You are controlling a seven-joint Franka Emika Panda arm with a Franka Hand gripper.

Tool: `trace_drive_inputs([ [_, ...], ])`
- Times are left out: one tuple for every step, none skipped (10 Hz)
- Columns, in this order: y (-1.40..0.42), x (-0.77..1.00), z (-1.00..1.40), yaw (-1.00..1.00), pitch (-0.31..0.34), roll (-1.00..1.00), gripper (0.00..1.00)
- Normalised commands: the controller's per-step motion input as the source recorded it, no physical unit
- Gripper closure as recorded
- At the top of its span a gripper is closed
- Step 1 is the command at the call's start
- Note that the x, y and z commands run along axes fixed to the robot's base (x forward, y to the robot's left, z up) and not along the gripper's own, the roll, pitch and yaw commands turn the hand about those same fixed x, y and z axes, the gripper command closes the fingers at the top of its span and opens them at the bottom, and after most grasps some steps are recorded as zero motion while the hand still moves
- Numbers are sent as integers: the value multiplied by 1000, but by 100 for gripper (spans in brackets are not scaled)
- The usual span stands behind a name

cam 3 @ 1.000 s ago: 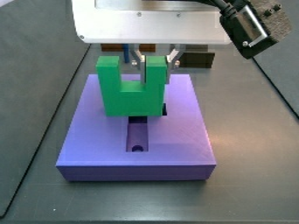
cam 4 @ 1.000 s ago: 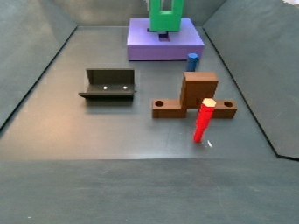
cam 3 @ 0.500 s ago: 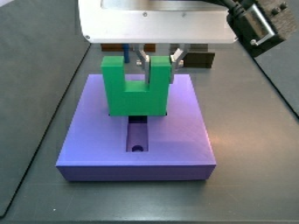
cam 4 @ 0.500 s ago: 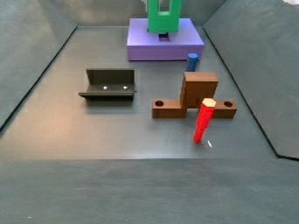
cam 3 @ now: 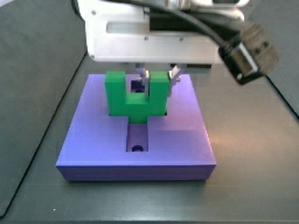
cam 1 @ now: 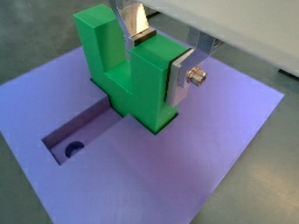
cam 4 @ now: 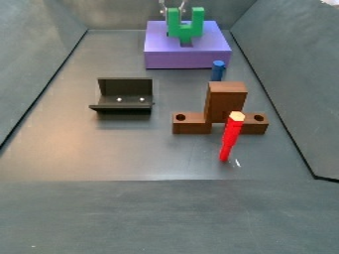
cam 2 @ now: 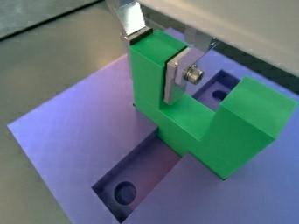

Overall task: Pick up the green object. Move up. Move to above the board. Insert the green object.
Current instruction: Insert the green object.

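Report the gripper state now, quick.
Gripper: shut on the green object, holding it by one upright, over the board with its base at the recess.

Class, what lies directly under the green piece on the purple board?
Under the green piece, held by the gripper, the board's recess runs out with two round holes showing. The recess part beneath the piece is covered.

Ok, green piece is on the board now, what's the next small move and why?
Probably keep pressing straight down: the gripper is shut on the green piece, whose base sits in the board's recess but may not be fully seated.
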Motion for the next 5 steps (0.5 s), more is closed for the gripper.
trace_drive_inputs([
  [0, -6, -840, 0, -203, 61, 100],
  [0, -26, -851, 0, -201, 69, 100],
  [0, 0, -823, 0, -213, 57, 100],
  [0, 0, -680, 0, -211, 13, 100],
  [0, 0, 0, 0, 0, 0, 100],
])
